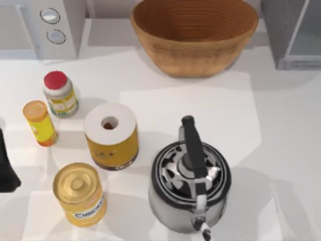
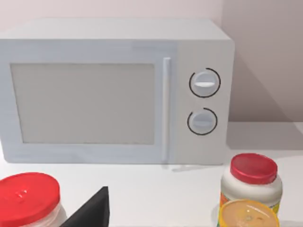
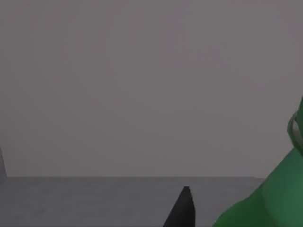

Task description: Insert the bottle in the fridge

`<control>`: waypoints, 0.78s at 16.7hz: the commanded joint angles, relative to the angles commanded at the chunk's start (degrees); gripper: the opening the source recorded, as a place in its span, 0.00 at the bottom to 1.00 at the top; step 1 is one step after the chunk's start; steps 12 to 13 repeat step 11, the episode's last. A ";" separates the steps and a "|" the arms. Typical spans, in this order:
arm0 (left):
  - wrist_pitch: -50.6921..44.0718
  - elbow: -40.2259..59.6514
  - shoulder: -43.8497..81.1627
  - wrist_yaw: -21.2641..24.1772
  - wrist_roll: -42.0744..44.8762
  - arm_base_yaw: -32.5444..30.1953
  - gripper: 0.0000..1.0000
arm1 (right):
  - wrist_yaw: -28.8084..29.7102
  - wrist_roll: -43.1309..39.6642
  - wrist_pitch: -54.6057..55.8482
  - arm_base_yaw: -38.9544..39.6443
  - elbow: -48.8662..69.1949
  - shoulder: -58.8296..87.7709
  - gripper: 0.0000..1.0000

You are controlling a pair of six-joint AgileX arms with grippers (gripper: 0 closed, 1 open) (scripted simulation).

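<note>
The fridge (image 1: 281,30) is the dark grey box with a pale glassy panel at the table's far right corner. A green bottle (image 3: 270,198) fills the corner of the right wrist view, close beside a black part of my right gripper (image 3: 182,210). Whether that gripper holds it cannot be seen. Behind them are a plain grey wall and a darker grey floor. My left gripper (image 1: 7,168) is parked at the table's left edge; its black tip (image 2: 92,213) points toward the microwave.
A light grey microwave (image 1: 55,25) (image 2: 113,90) stands far left and a wicker basket (image 1: 195,37) far centre. A red-capped jar (image 1: 59,94), orange bottle (image 1: 40,123), two yellow cans (image 1: 111,135) (image 1: 80,193) and a kettle (image 1: 190,186) crowd the table.
</note>
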 joint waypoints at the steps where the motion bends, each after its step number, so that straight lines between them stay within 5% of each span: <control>1: 0.00 0.00 0.00 0.00 0.00 0.00 1.00 | 0.00 0.00 0.00 0.00 0.00 0.00 0.68; 5: 0.00 0.00 0.00 0.00 0.00 0.00 1.00 | 0.00 0.00 0.00 0.00 0.00 0.00 0.98; 13: 0.00 0.00 0.00 0.00 0.00 0.00 1.00 | 0.00 0.00 0.00 0.00 0.00 0.00 1.00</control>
